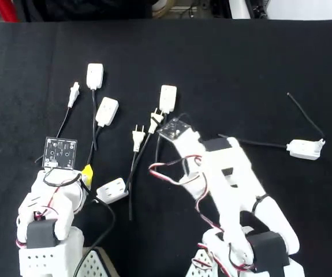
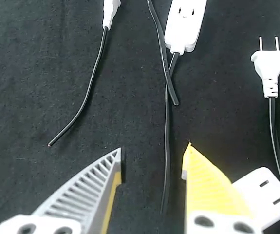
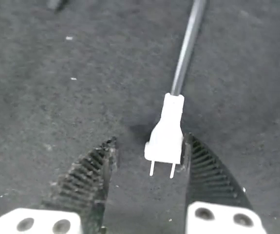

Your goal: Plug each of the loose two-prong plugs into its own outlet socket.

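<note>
The black cloth surface (image 1: 241,75) looked matte and faintly fuzzy. The right tool (image 3: 149,142) stood released, its dark ribbed fingers (image 3: 93,170) either side of a smooth white two-prong plug (image 3: 166,139) lying mid-surface. The left tool (image 2: 153,150), one ribbed finger grey, one yellow, stood released at the near left, straddling a thin black cable (image 2: 167,146).

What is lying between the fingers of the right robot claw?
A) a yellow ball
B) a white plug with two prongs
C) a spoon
B: the right wrist view shows a white two-prong plug lying between the open fingers of the right gripper, its cable running away from the gripper.
</note>
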`<act>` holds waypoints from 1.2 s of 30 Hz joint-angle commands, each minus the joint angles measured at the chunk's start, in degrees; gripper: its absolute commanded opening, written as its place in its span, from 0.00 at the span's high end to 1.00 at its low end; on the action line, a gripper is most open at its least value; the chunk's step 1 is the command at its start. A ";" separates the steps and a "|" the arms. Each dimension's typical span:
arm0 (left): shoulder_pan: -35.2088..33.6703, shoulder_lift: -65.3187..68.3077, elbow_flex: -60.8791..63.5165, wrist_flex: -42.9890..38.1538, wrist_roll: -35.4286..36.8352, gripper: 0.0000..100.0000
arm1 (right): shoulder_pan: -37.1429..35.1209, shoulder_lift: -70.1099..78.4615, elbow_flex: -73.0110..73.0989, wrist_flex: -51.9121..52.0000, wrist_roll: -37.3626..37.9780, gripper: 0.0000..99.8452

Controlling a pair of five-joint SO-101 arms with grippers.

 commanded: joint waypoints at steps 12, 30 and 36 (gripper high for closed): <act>-0.40 -0.35 -0.22 0.35 -0.35 0.79 | -1.67 -0.22 -3.03 2.55 -1.85 0.84; -0.40 -0.35 -0.22 0.35 -0.35 0.79 | -4.40 0.22 -5.93 6.86 -5.45 0.80; -0.40 -0.35 -0.22 0.35 -0.35 0.79 | -6.42 0.22 -5.67 6.77 -5.80 0.84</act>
